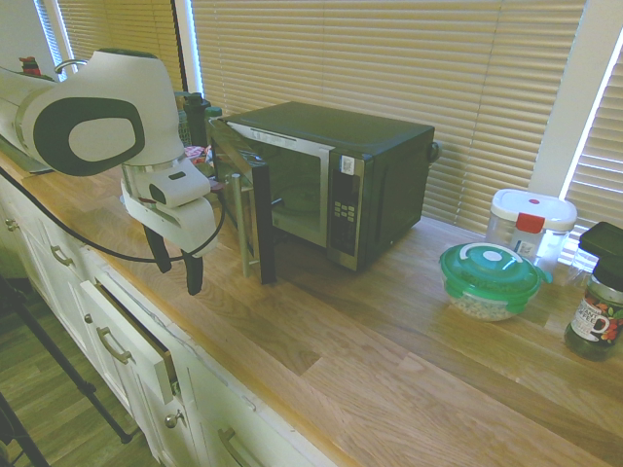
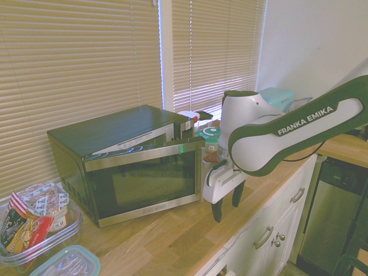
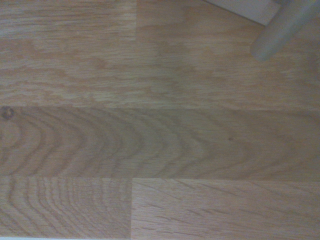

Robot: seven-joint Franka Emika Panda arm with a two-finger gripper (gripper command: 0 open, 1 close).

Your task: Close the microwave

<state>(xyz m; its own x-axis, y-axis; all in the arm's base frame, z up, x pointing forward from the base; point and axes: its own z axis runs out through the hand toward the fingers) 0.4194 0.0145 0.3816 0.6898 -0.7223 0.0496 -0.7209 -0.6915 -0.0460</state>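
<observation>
Gripper (image 1: 175,268) hangs fingers-down just above the wooden countertop (image 1: 409,331), near its front edge. Fingers spread fully apart, nothing between them. Same in the second exterior view: gripper (image 2: 225,205) empty, parted.

Just beside it, the microwave (image 1: 341,175) door (image 1: 243,195) stands swung out toward the counter's front. The vertical silver bar handle (image 1: 238,224) sits on the free edge, close to the fingers but not touching. Bare wood lies between gripper and door. Microwave body sits back against the window blinds (image 1: 409,78).

Beyond the microwave: a green-lidded bowl (image 1: 490,280), a white container (image 1: 531,222) with a red tab, a dark jar (image 1: 596,311). White drawers (image 1: 127,341) below the counter.

Second exterior view alone shows the door's (image 2: 144,181) glass face and a tub of packets (image 2: 31,221) on the microwave's other side.

Wrist view: only wood grain and the handle's (image 3: 282,30) end.
</observation>
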